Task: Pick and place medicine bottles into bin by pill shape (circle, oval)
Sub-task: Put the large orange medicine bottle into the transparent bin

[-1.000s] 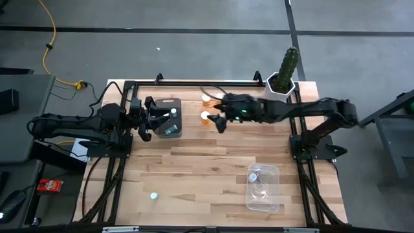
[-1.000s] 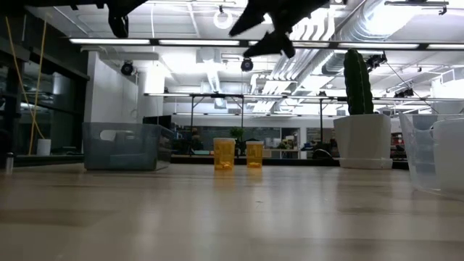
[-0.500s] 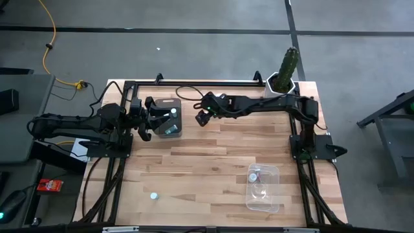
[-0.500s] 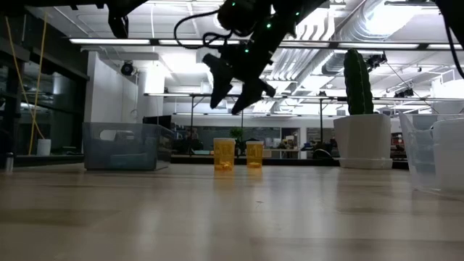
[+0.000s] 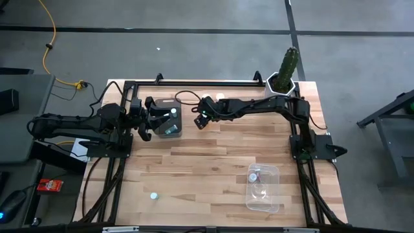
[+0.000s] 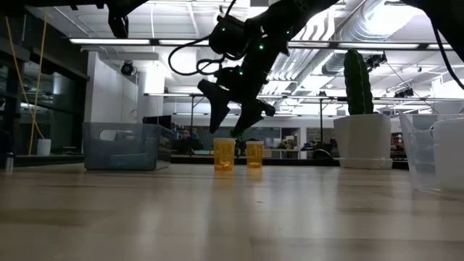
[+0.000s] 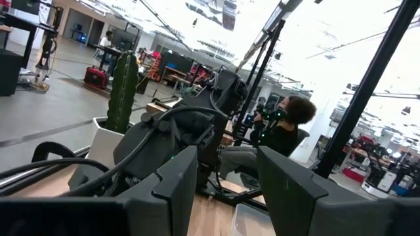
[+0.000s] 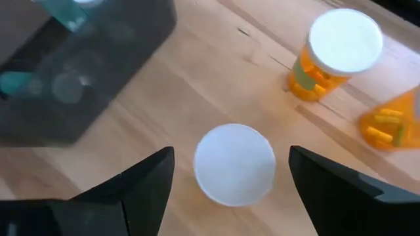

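Observation:
Three orange medicine bottles with white caps stand upright on the wood table, far of its middle. My right gripper is open and hangs above one of them. In the right wrist view its fingers stand on either side of that white cap without touching it. The other two orange bottles stand beside it. My left gripper is open and empty beside the dark bin, which holds teal-topped bottles. One small bottle stands near the table's near left.
A clear bin with a bottle in it stands at the near right. A green cactus in a white pot stands at the far right corner. A person sits in the room beyond the table.
My right gripper has gone toward the table's left edge and come down, its fingers tipping downward, until it hangs open just over the orange bottles. The bottles have stayed in place.

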Tool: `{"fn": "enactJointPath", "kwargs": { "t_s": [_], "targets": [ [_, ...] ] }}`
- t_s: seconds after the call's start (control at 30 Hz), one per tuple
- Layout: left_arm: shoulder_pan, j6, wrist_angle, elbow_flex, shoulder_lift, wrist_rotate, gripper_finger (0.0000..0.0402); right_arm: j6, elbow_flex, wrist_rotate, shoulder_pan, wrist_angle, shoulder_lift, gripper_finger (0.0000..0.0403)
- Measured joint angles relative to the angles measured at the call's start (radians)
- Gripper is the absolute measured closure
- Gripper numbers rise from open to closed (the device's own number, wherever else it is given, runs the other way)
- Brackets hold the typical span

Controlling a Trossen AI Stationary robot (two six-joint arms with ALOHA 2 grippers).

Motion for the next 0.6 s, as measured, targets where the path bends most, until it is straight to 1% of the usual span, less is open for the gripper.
{"fn": "enactJointPath", "kwargs": {
  "t_s": [0.13,0.27,0.43,0.6],
  "targets": [
    [0.000,-0.001,0.000,0.000,0.000,0.000,0.0252,-0.005,0.000,0.020,0.000,0.002,0.005,0.0110],
    [0.000,-0.003,0.000,0.000,0.000,0.000,0.0252,-0.006,0.000,-0.006,0.000,0.003,0.005,0.0110],
    [0.000,-0.003,0.000,0.000,0.000,0.000,0.0252,-0.014,0.000,-0.011,0.000,0.006,0.006,0.0110],
    [0.000,-0.003,0.000,0.000,0.000,0.000,0.0252,-0.031,0.000,-0.029,0.000,0.014,0.035,0.0110]
  ]
}}
